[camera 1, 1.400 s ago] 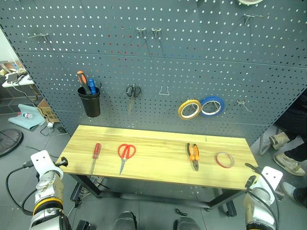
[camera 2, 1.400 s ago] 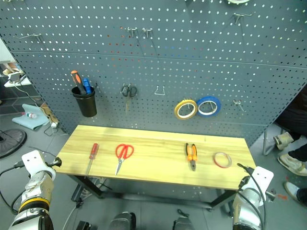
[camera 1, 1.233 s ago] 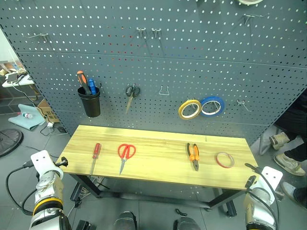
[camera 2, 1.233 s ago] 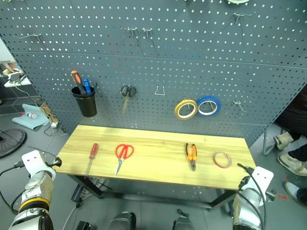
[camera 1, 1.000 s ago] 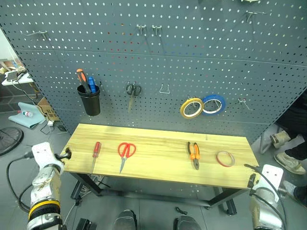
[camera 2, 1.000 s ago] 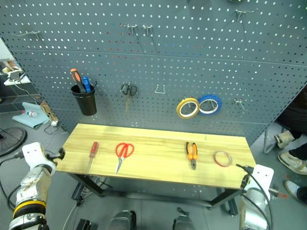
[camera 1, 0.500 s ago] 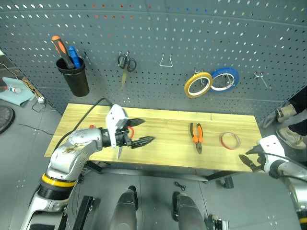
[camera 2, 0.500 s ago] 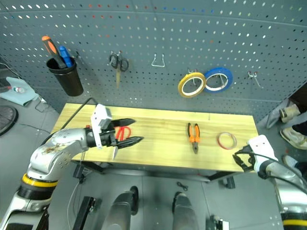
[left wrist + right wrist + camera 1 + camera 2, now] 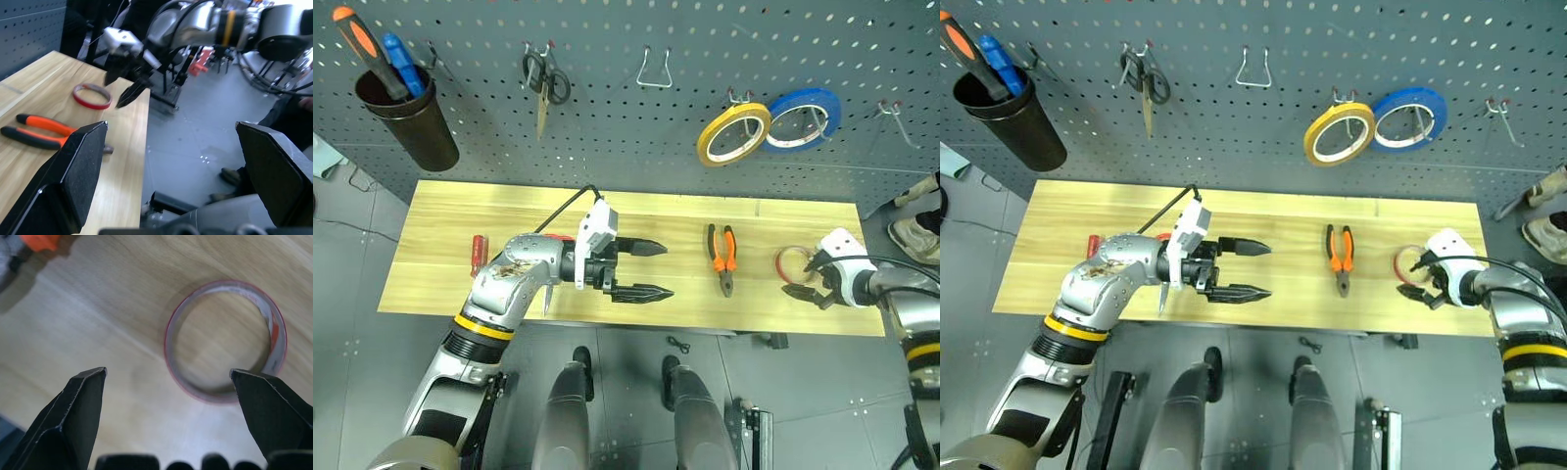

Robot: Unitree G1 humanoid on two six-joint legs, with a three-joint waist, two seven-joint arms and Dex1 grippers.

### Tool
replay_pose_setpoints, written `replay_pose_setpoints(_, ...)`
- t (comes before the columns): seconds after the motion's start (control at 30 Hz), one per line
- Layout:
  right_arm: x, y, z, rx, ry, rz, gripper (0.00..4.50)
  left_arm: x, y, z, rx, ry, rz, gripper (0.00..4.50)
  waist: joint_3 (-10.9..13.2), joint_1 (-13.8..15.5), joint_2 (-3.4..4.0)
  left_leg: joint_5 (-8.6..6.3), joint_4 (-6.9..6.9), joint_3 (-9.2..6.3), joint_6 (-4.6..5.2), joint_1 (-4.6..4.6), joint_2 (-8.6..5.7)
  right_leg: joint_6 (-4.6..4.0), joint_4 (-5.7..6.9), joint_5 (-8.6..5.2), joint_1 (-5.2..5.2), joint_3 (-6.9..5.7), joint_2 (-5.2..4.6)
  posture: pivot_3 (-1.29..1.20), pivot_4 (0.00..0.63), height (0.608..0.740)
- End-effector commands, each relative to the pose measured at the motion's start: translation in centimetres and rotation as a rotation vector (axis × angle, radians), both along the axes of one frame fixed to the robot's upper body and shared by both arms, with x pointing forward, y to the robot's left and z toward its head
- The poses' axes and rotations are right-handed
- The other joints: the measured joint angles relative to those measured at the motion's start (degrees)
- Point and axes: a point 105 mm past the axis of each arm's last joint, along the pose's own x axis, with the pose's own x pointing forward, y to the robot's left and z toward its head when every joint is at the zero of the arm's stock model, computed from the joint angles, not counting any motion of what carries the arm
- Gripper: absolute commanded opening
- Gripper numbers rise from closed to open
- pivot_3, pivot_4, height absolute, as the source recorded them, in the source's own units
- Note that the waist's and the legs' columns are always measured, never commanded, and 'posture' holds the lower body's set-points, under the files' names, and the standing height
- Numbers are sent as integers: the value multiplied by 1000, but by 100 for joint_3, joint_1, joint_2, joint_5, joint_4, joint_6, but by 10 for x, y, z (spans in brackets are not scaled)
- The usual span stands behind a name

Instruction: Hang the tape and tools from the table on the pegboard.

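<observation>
Tape (image 9: 225, 340) lies flat just beyond the right end effector's (image 9: 171, 377) spread fingers.

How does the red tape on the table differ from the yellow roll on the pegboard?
The red tape lies flat on the table, while the yellow roll hangs on a hook of the pegboard. The red tape is a thin ring; the yellow roll looks larger, with a wider band. The open right gripper is beside the red tape; no gripper is near the yellow roll. Both are round, hollow rings.

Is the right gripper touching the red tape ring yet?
Apart. The left wrist view shows the right gripper poised above the red tape ring with bare table between them; its jaws stand open and empty.
</observation>
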Motion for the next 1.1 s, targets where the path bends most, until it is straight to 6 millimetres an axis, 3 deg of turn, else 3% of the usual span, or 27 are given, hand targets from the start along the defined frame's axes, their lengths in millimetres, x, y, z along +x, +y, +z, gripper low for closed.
replay_pose_setpoints(0.03, 3, -5, -5, -2, 22, -5, 4500, -9, -3, 11, -23, -39, -42, 4459, 40, -9, -3, 0, 1, 0, 0, 1, -5, 3, 2, -1, 0, 0, -5, 8, 529, 740)
replay_pose_setpoints(0.13, 6, -3, -9, 7, 51, 13, 4500, -11, -4, 14, -31, -39, -47, 4459, 89, -15, -1, 1, -1, 0, -3, 1, -10, 5, 5, 1, 1, 0, -10, 19, 531, 740)
replay_pose_setpoints(0.17, 6, -1, -11, 5, 62, 25, 4244, -11, -4, 15, -33, -38, -48, 4487, 96, -15, 1, 3, 0, 0, -6, 0, -12, 7, 4, 2, 1, 0, -11, 19, 531, 740)
replay_pose_setpoints(0.57, 7, 6, -22, -19, 77, 74, 157, -14, -7, 18, -42, -38, -58, 4500, 104, -10, 3, 6, -1, -2, -12, 2, -15, 23, 4, 0, 4, 0, -14, 40, 512, 740)
replay_pose_setpoints(0.7, 9, 7, -16, -18, 20, 84, 55, -12, -8, 18, -53, -38, -47, 4500, 104, -10, 3, 8, 0, -2, -15, 3, -15, 58, 4, -18, 6, 0, -13, 23, 491, 740)
replay_pose_setpoints(0.87, -4, 2, 15, -161, -192, 128, 55, -10, -6, 31, -109, -7, -27, 4500, 100, 32, 10, 9, -1, -3, -17, 1, -17, 63, 5, -18, 6, -1, -14, -8, 461, 740)
replay_pose_setpoints(0.97, -30, 7, 47, -266, -402, 91, 55, -13, -5, 45, -175, 50, -32, 4500, 91, 82, 25, 8, 0, -3, -20, -3, -25, 73, 6, -23, 6, 0, -21, -27, 441, 740)
replay_pose_setpoints(1.1, -61, 9, 105, -423, -711, -56, 55, -17, -6, 68, -275, 127, -56, 4500, 86, 30, 24, 15, 10, -6, -38, -3, -25, 87, 8, -17, 7, 2, -22, -57, 425, 740)
